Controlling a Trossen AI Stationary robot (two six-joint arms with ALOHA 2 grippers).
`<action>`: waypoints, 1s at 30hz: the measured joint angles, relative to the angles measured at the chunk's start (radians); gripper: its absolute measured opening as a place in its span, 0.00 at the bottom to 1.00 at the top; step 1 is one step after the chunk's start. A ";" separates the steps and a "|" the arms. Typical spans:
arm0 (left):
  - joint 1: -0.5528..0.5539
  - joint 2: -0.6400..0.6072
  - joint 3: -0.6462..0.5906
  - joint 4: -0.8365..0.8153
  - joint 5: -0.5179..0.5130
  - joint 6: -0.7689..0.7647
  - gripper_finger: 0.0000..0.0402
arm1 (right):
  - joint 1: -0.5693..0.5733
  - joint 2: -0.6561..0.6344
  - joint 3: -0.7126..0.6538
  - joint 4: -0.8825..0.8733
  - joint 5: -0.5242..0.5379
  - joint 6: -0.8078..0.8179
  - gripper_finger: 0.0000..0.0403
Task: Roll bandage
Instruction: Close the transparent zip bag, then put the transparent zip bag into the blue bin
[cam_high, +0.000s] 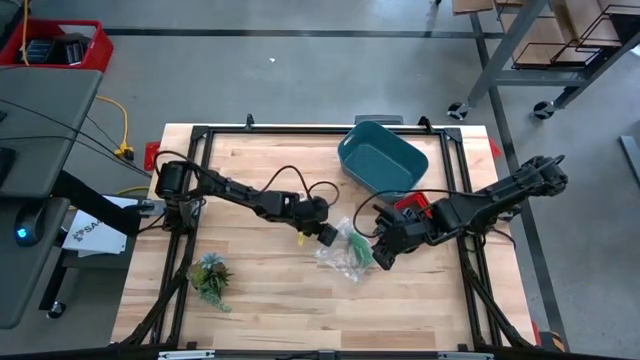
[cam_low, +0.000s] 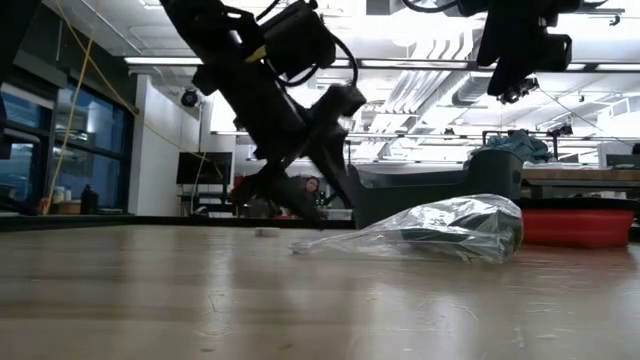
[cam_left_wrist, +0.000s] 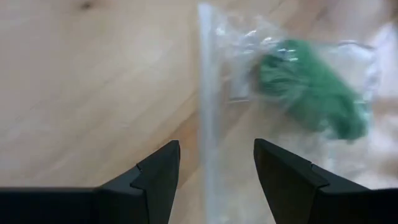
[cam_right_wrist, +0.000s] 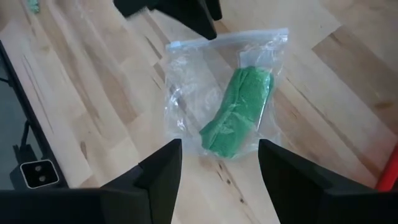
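The bright green bandage (cam_right_wrist: 236, 112) lies bunched inside a clear plastic zip bag (cam_right_wrist: 186, 87) that rests flat on the wooden table; it also shows in the high view (cam_high: 355, 250) and the left wrist view (cam_left_wrist: 311, 93). My left gripper (cam_left_wrist: 214, 174) is open, just above the bag's sealed edge (cam_left_wrist: 205, 93), at the bag's left side (cam_high: 325, 235). My right gripper (cam_right_wrist: 217, 174) is open and raised above the table at the bag's right side (cam_high: 385, 250). Neither touches the bag.
A teal plastic bin (cam_high: 380, 155) stands at the far side of the table, right of centre. A small leafy green plant (cam_high: 210, 275) lies near the front left. A red object (cam_high: 410, 205) sits beside the right arm. Bare wood lies in front of the bag.
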 joint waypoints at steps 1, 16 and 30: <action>-0.003 0.001 -0.001 -0.006 -0.017 0.003 0.50 | -0.001 0.000 0.000 0.000 0.005 0.000 0.51; -0.027 0.078 0.005 0.059 -0.022 -0.027 0.50 | -0.012 0.001 0.000 -0.010 0.064 0.011 0.51; -0.054 0.052 -0.003 0.051 0.017 0.055 0.01 | -0.061 -0.015 0.000 0.006 0.072 0.018 0.51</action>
